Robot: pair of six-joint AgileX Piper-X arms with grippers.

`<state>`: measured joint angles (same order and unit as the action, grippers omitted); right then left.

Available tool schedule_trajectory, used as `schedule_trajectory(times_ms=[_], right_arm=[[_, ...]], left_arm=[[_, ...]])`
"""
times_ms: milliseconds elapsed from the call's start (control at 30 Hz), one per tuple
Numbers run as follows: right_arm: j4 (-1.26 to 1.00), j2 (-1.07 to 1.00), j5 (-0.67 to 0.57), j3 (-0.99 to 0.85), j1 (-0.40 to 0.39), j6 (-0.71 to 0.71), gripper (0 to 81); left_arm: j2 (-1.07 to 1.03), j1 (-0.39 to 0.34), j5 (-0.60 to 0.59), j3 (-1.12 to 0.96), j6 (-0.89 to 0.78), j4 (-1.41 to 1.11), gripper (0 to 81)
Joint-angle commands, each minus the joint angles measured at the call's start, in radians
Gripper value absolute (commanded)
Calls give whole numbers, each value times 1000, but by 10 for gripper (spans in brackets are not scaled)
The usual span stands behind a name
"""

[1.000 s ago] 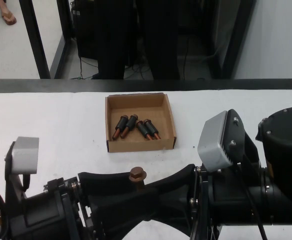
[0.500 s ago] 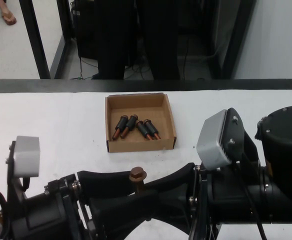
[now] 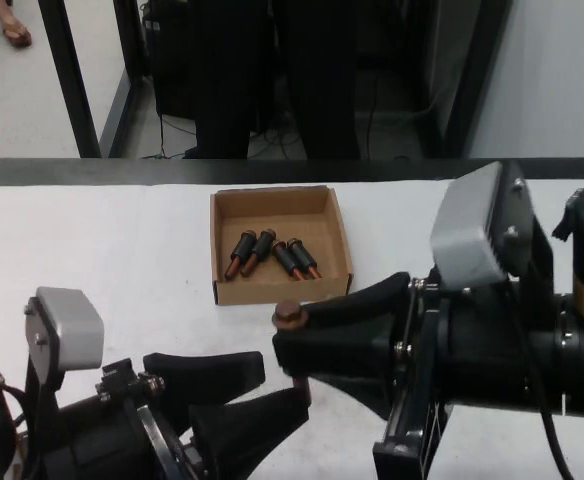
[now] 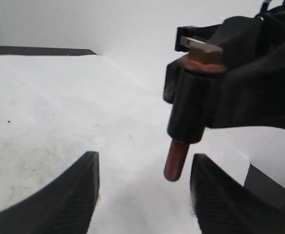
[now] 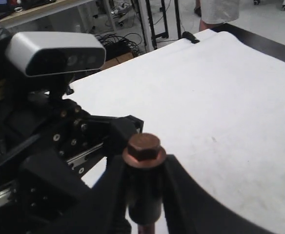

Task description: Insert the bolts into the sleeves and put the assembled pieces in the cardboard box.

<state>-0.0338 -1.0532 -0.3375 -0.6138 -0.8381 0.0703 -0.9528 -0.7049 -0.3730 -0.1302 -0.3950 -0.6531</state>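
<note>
Already four assembled pieces lie in the cardboard box. Fifth, bolt seated in sleeve, clamped by right gripper fingers near the box. Left gripper fingers wide, empty.

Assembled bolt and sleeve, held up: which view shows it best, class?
Left wrist view: the assembled piece shows whole, head, sleeve and threaded tip. Right wrist view looks down on its head; high view shows mostly its head.
</note>
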Motion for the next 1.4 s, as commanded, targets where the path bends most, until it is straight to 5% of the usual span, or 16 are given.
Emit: schedule_trajectory(times_ms=[0, 167, 367, 800, 1367], right_arm=[[34, 13, 46, -35, 15, 30, 3], [157, 10, 94, -104, 62, 16, 3], [217, -67, 93, -192, 152, 17, 3], [290, -448, 77, -469, 269, 14, 3], [687, -996, 64, -1154, 413, -10, 3]], left_arm=[[3, -1, 12, -3, -127, 52, 480], [3, -1, 5, -20, -254, 188, 331], [3, -1, 5, -73, -202, 227, 12], [1, 30, 73, -148, -120, 411, 8], [1, 237, -40, -148, -120, 411, 8]])
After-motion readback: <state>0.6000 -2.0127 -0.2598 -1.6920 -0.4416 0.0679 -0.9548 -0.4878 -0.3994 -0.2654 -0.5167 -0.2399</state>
